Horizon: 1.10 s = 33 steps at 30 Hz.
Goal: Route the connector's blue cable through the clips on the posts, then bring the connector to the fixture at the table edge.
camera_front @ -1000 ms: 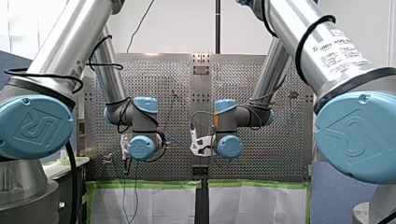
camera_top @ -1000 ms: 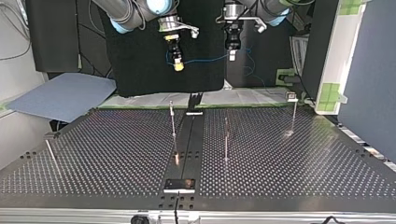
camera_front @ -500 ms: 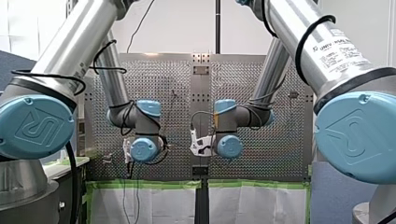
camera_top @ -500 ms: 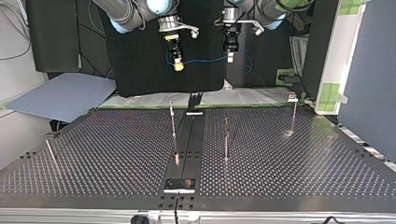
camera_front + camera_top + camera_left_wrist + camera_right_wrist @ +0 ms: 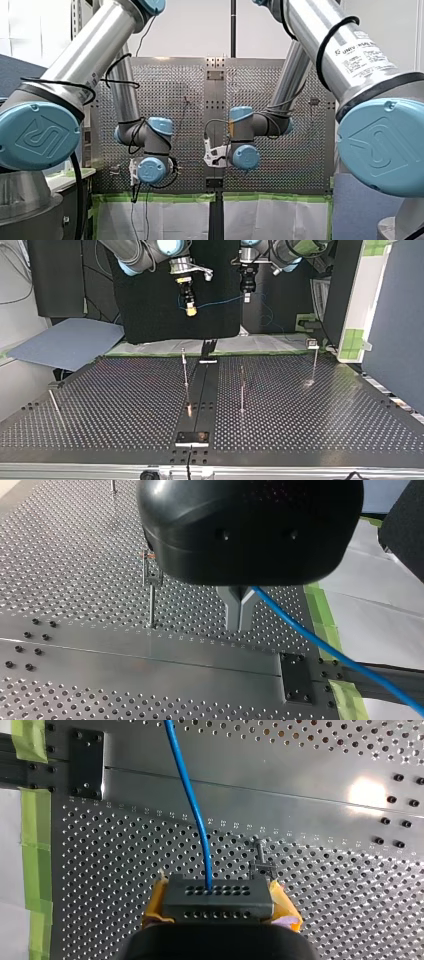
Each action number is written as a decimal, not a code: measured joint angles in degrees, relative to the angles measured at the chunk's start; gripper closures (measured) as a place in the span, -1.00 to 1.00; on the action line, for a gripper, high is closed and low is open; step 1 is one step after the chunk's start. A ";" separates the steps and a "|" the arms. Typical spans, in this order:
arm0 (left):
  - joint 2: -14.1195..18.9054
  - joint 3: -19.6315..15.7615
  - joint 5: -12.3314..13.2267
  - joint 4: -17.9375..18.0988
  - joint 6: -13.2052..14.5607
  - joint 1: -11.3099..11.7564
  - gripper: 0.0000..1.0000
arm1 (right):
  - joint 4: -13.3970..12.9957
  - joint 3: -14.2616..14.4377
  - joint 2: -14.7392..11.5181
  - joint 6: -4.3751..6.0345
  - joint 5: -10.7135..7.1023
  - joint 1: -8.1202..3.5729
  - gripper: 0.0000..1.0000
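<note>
In the right wrist view my right gripper (image 5: 218, 902) is shut with its yellow pads on the grey connector (image 5: 218, 896). The blue cable (image 5: 192, 810) runs out of the connector's face. In the left wrist view my left gripper (image 5: 240, 616) has its metal fingers shut on the blue cable (image 5: 320, 647), which trails off to one side. In the top view both grippers hang high beyond the table's far edge, my right gripper (image 5: 190, 310) at the left and my left gripper (image 5: 247, 297) at the right. The blue cable (image 5: 216, 303) spans between them.
Thin posts with clips stand on the perforated table (image 5: 125, 405): one (image 5: 185, 367) left of the centre rail, one (image 5: 242, 390) right of it, one (image 5: 315, 360) at the far right. A tilted post (image 5: 54, 405) stands at the left. A small plate (image 5: 192, 438) sits at the near edge.
My left arm's wrist has dropped lower in the front view. My right arm has stayed still.
</note>
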 joint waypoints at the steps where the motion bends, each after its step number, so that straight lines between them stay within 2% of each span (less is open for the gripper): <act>1: -0.02 0.00 0.00 0.00 0.00 0.00 1.00 | -0.12 0.23 -0.24 0.24 -0.23 -0.21 1.00; 3: 0.24 0.09 0.04 -0.05 0.00 -0.14 1.00 | -0.14 0.80 -0.81 0.81 -0.62 -0.48 1.00; 6: 1.08 0.66 0.22 -0.54 -0.46 -0.59 1.00 | -0.14 2.05 -2.20 2.19 -1.29 -0.58 1.00; 10: 2.90 1.21 0.28 -2.15 -1.87 -1.73 1.00 | -1.22 3.84 -4.48 4.48 -3.11 -0.85 1.00; 14: 4.71 1.67 -0.73 -3.93 -2.16 -1.53 1.00 | -1.79 4.44 -6.70 6.70 -5.16 -1.23 1.00; 20: 7.70 2.11 -2.75 -6.92 -1.82 -0.57 1.00 | -1.47 3.31 -10.07 10.06 -6.66 -1.86 1.00; 26: 10.57 2.13 -3.22 -9.81 -2.27 0.93 1.00 | 0.52 0.71 -13.20 13.15 -7.42 -2.47 1.00; 29: 12.01 2.12 -2.21 -11.22 -2.93 2.21 1.00 | 1.15 -0.06 -14.74 14.19 -7.49 -2.96 1.00; 33: 13.80 2.12 -0.55 -13.02 -2.94 3.96 1.00 | 1.77 -0.48 -16.49 14.69 -7.58 -3.63 1.00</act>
